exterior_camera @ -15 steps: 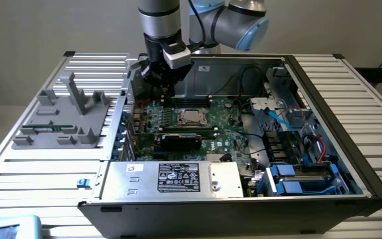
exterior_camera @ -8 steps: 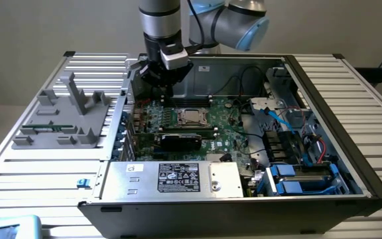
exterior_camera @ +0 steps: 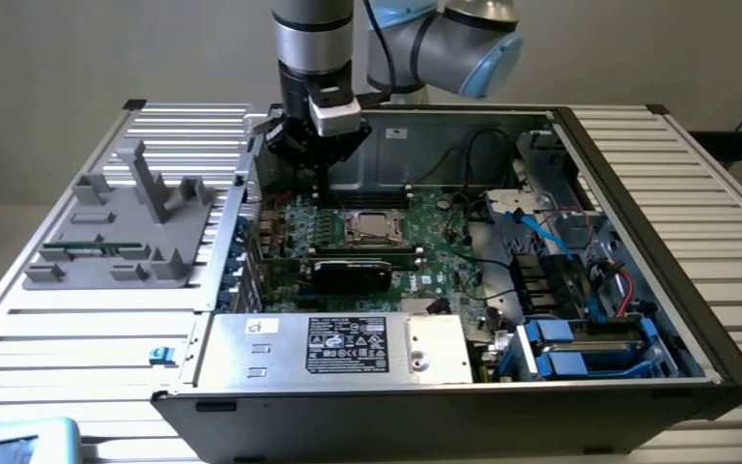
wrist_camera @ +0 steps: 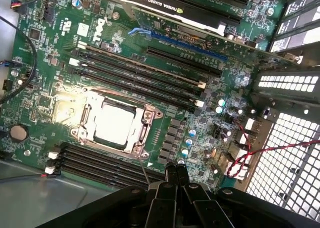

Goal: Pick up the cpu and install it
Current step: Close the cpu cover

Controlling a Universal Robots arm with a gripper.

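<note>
Plainly, the gripper was clenched with nothing between its fingers. It hung inside the open computer case, above and left of centre in the exterior view. The cpu lay in the socket frame on the motherboard, near the centre of that view, lower than the fingertips, toward the exterior view's right of them and apart from them. In the wrist view its pale metal top sat within the metal bracket, and the closed fingertips hovered over the memory slots just beside the socket.

Whether the chip sat fully flat, or the bracket was latched, could not be told. That was the main hazard as I judged it: if the chip were slightly skewed, any downward press would bend the socket's pins. The shut fingers were also low over a crowded board, so a descent or sideways slide could catch the slot latches or scrape the small capacitors nearby. The red and black wire looped close enough to snag.
</note>
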